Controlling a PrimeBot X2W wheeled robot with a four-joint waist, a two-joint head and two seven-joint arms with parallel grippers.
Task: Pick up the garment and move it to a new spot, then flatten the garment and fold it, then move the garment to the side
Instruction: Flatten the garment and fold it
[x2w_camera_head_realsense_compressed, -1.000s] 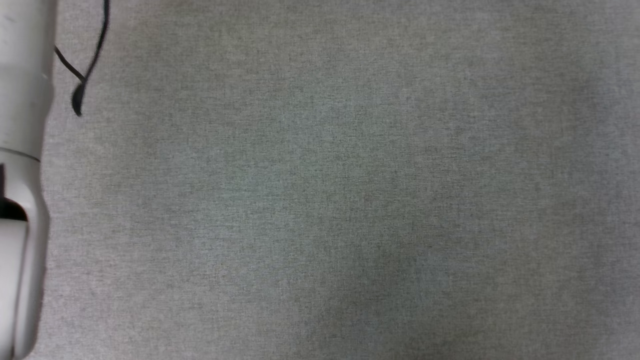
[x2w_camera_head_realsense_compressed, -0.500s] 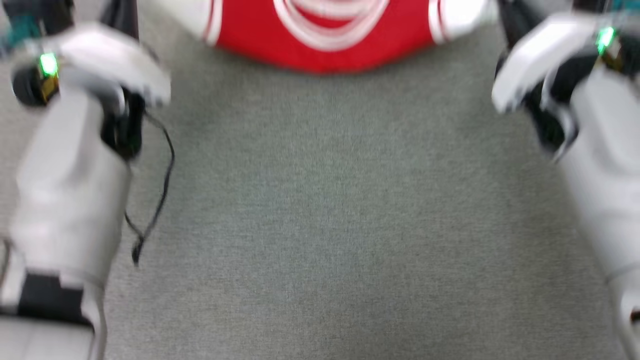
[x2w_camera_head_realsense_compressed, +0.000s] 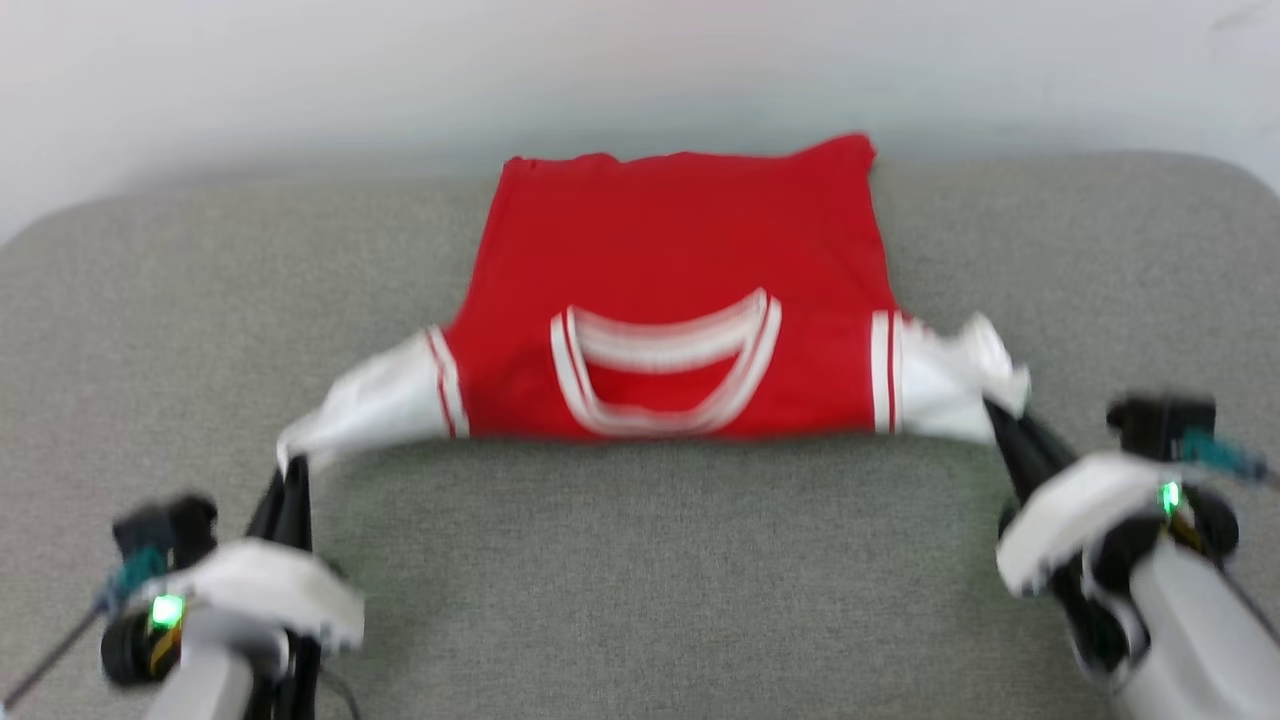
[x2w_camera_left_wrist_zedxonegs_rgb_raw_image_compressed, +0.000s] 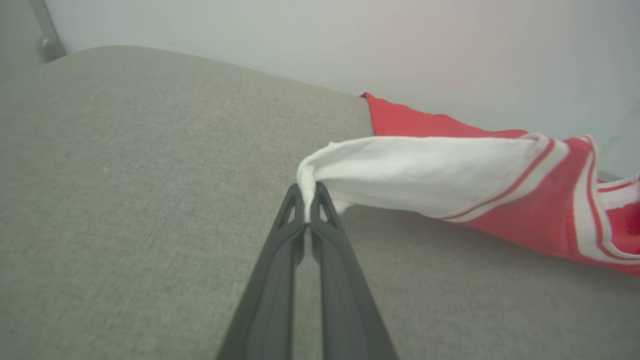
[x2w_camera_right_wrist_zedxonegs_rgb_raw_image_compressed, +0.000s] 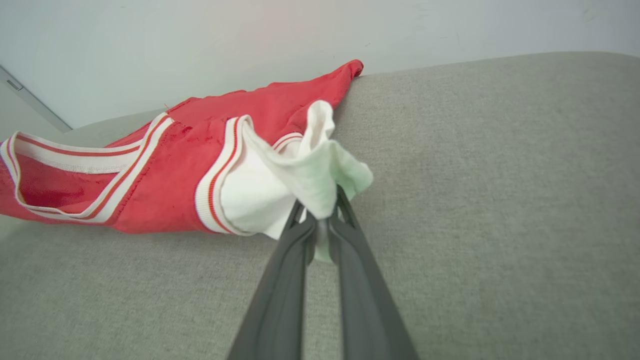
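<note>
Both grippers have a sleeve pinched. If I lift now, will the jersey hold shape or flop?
Probably flops: the garment bunches where the left gripper and right gripper pinch its sleeves. Likely light, being thin cloth. Its body may drag on the grey surface.

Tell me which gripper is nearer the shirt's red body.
Right. The right gripper pinches a bunched sleeve close beside the red body; the left gripper pinches its stretched sleeve at the tip, farther out.

Head view: from high up, facing forward and down over the grey table (x2w_camera_head_realsense_compressed: 640, 580) toward the pale wall (x2w_camera_head_realsense_compressed: 640, 60), with left tool (x2w_camera_head_realsense_compressed: 293, 472) and right tool (x2w_camera_head_realsense_compressed: 996, 414) low in the corners. Wrist views: low, close, sighting along each arm's own tool. Shared throughout: the garment (x2w_camera_head_realsense_compressed: 680, 250), table, wall.
</note>
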